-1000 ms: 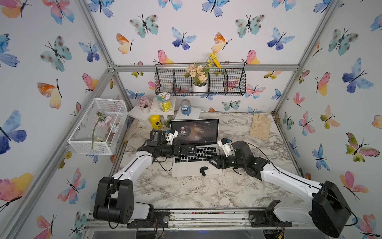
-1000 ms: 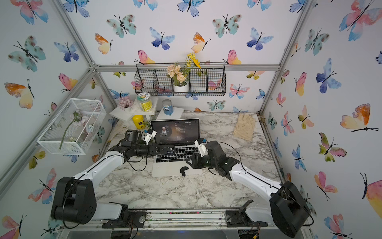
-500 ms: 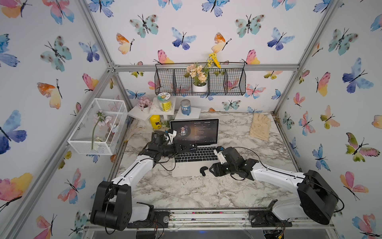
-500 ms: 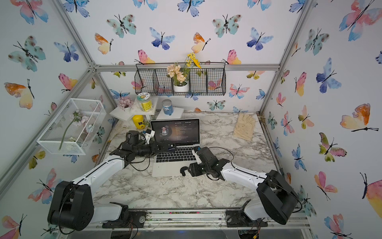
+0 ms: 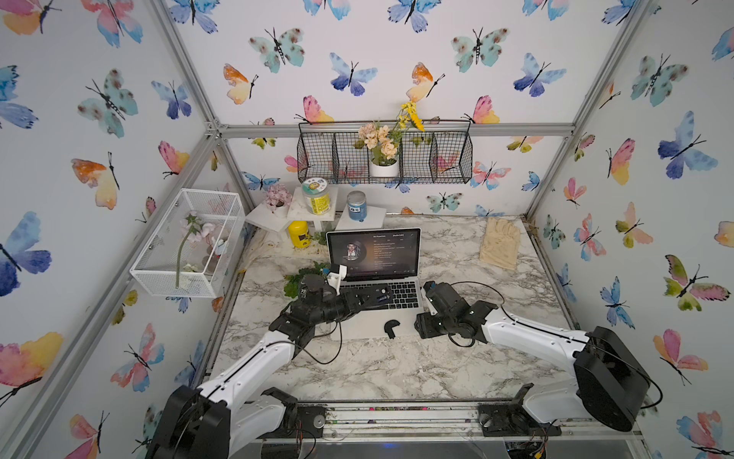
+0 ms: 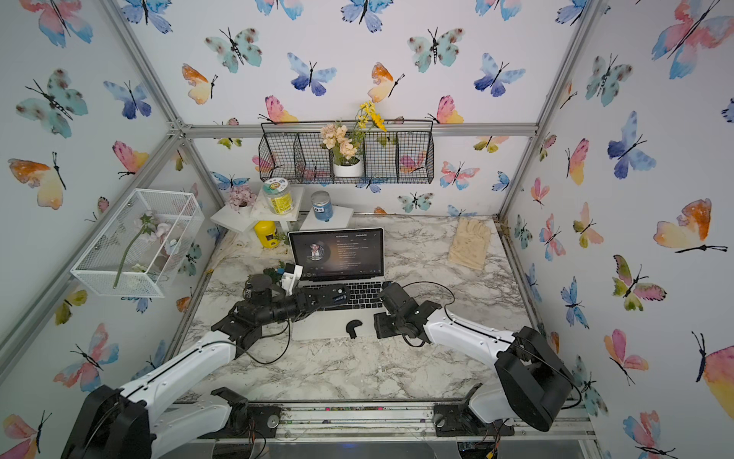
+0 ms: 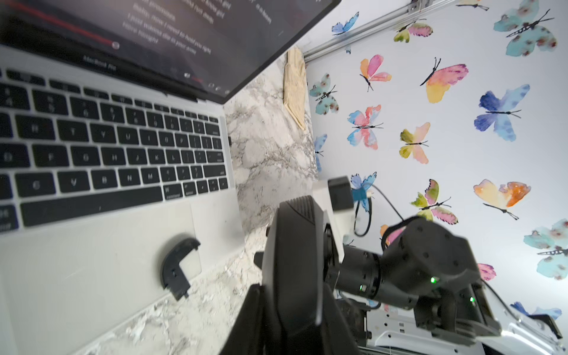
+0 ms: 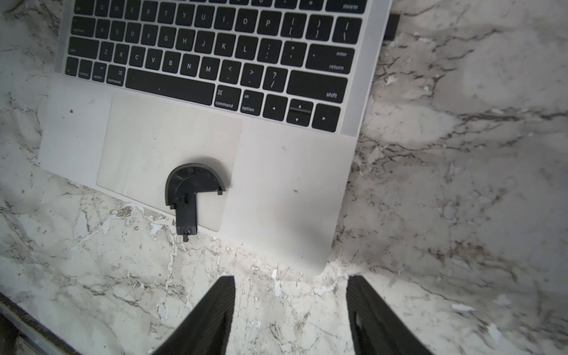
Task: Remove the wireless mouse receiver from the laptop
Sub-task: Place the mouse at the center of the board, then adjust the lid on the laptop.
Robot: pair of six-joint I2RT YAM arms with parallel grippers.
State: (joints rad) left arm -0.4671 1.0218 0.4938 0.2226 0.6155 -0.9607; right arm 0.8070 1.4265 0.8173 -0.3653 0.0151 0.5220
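ENTRY 1 — wireless mouse receiver (image 8: 392,27)
Black stub protruding from the side edge of the laptop (image 8: 292,184), beside its delete key. Attending: right gripper (image 8: 290,282), jaws apart and empty, off the laptop's front corner; left gripper (image 5: 377,297) over its keyboard — jaw state cannot be told.

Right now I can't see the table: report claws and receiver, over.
Right claw open, empty, near laptop front corner. Left claw over keyboard, jaws unclear. Receiver plugged into laptop's right edge. Black piece on trackpad.

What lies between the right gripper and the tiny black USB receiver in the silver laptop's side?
Right wrist view: only a front corner of the silver laptop and marble tabletop separate right gripper from black receiver.
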